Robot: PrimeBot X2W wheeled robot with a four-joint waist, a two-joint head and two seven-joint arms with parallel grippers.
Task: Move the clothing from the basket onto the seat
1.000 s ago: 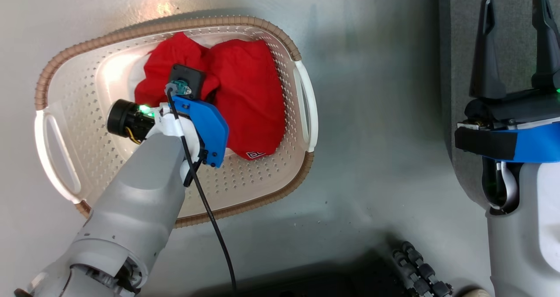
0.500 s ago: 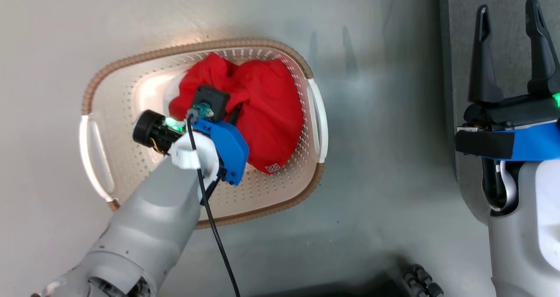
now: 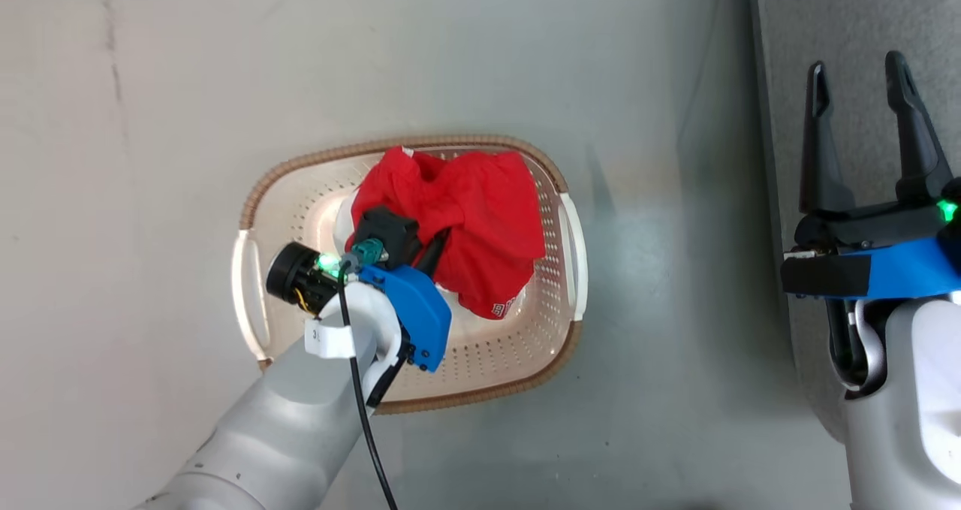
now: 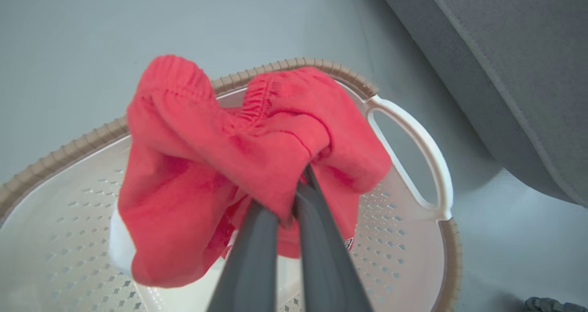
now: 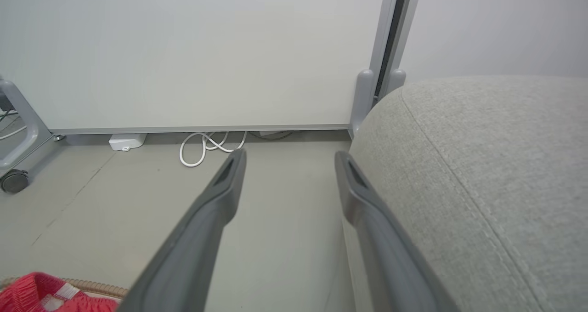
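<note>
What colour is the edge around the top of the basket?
Brown, ribbed like a braid. The basket rim shows best in the left wrist view.

The left gripper [image 4: 296, 197] has its tips tucked inside a fold of the clothing [image 4: 206, 165], so they can't be seen. The clothing hides much of the basket [image 3: 495, 352] floor. The white print at the cloth's 5 o'clock corner is too small to read. The seat [image 3: 848, 14] is cut off at 3 o'clock in the head view.

left end effector [image 3: 438, 241] pinching red clothing [image 3: 484, 206] over basket [image 3: 518, 348], grey seat [image 3: 848, 14]
</note>
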